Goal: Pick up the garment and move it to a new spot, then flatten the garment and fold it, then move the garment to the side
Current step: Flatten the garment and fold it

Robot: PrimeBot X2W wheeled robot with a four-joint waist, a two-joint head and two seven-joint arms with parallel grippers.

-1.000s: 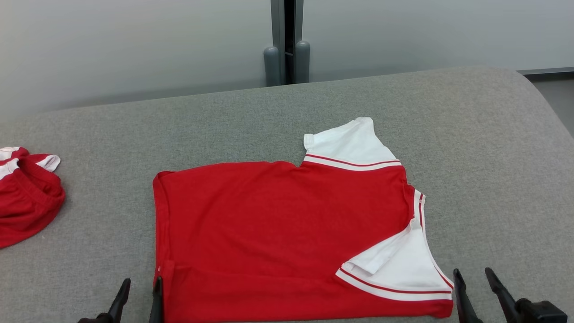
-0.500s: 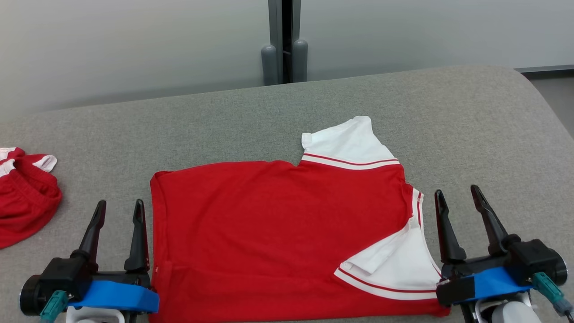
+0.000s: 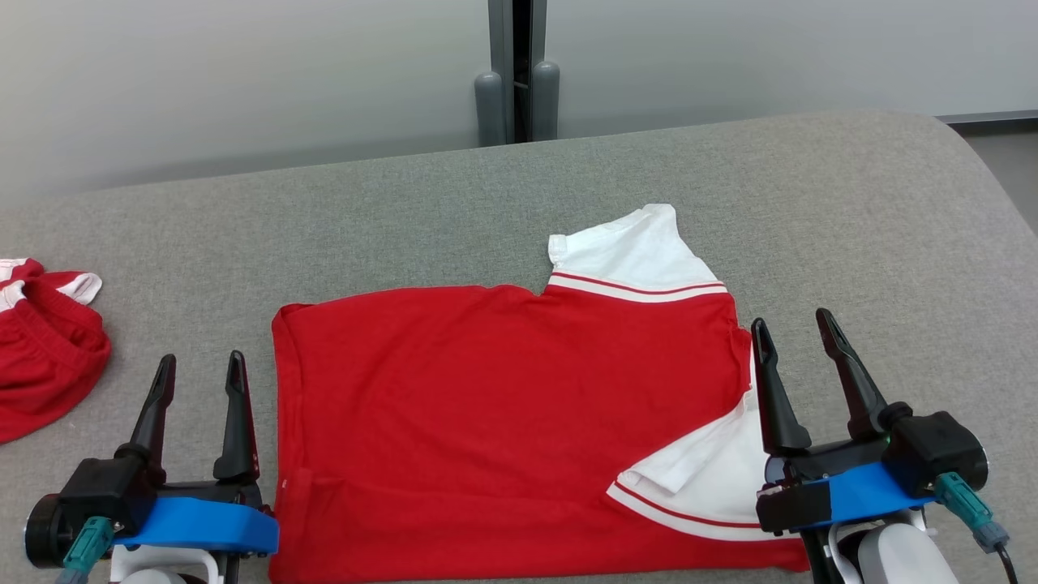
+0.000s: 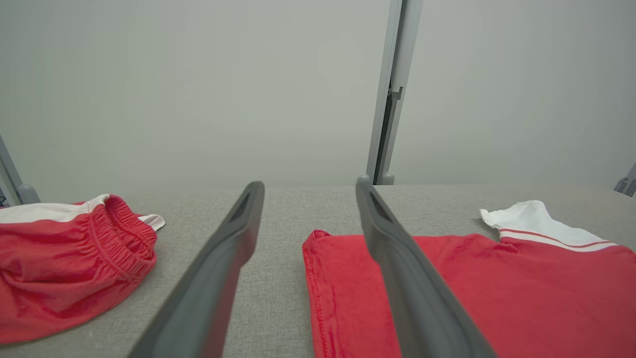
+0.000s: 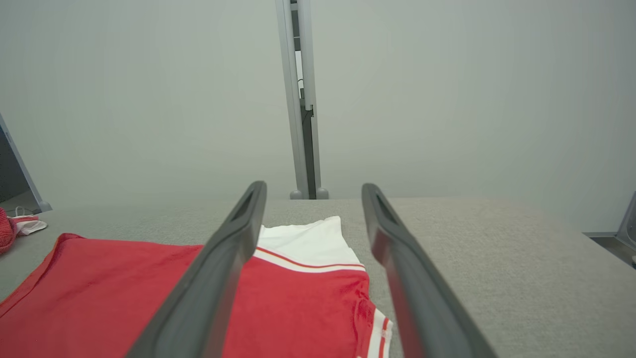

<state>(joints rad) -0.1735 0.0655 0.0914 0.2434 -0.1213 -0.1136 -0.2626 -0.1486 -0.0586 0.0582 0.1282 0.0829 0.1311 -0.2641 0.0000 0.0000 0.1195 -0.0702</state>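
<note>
The garment point(image 3: 503, 405), a red T-shirt with white striped sleeves, lies spread flat on the grey table point(image 3: 892, 243). One white sleeve points away and the other is tucked over the near right corner. My left gripper point(image 3: 202, 358) stands open just left of the shirt's left edge, holding nothing. My right gripper point(image 3: 791, 319) is open at the shirt's right edge, its left finger over the striped trim. In the left wrist view the shirt point(image 4: 497, 278) lies under and right of the open left gripper point(image 4: 309, 183). In the right wrist view the open right gripper point(image 5: 310, 185) frames the shirt point(image 5: 99, 278) and its far sleeve.
A second red and white garment point(image 3: 40, 357) lies bunched at the table's left edge, also seen in the left wrist view point(image 4: 64, 258). A grey post point(image 3: 517, 73) stands behind the table against a pale wall. The table's rounded right edge drops off at the far right.
Both grippers have come up from the bottom edge of the head view to either side of the shirt. The right one has also shifted left onto the shirt's edge. The shirt lies unchanged.
</note>
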